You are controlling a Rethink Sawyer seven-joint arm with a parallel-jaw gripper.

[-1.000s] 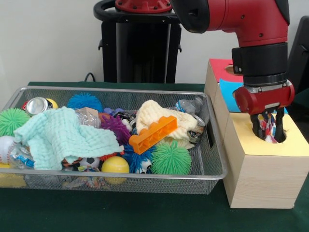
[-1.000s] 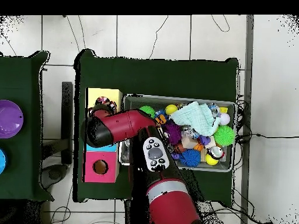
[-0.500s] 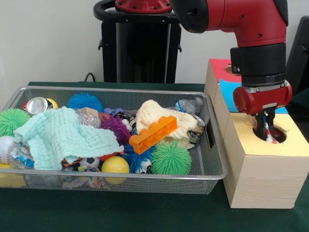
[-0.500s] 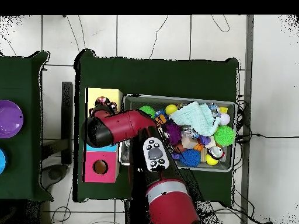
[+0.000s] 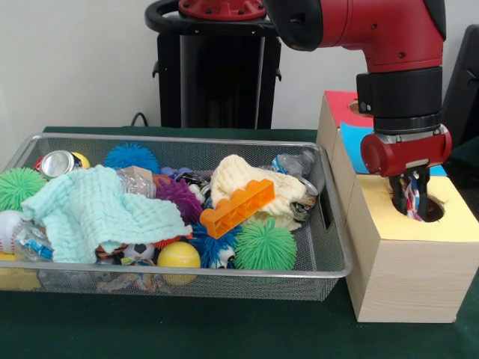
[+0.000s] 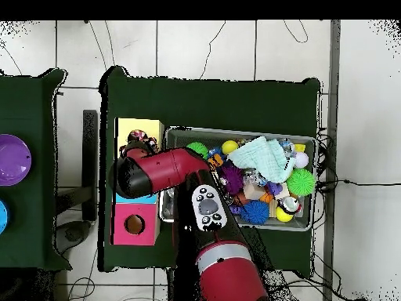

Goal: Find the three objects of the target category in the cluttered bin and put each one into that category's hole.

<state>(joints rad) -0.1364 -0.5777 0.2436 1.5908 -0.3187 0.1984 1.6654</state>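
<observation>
My gripper [image 5: 410,203] hangs with its fingertips dipped into the round hole [image 5: 432,210] of the yellow-topped wooden box [image 5: 449,228], to the right of the bin. It is shut on a small red, white and blue striped object [image 5: 409,194] held between the black fingers. From overhead the gripper [image 6: 139,143] shows over the yellow box [image 6: 141,127], mostly hidden by the arm. The wire mesh bin [image 5: 333,224] holds a mint cloth [image 5: 97,213], a cream cloth [image 5: 243,179], an orange toy brick [image 5: 237,208], spiky balls and a crushed can [image 5: 58,163].
Behind the yellow box stand a blue-topped box [image 5: 353,143] and a red-topped box [image 5: 346,105] with its own hole. The bin's right wall lies close to the boxes. A green spiky ball [image 5: 264,245] and a yellow ball [image 5: 178,256] lie at the bin's front.
The fingers stood wider apart around the striped object a second ago and now look closer together. The gripper has stayed over the yellow box's hole, and the bin's contents have not moved.
</observation>
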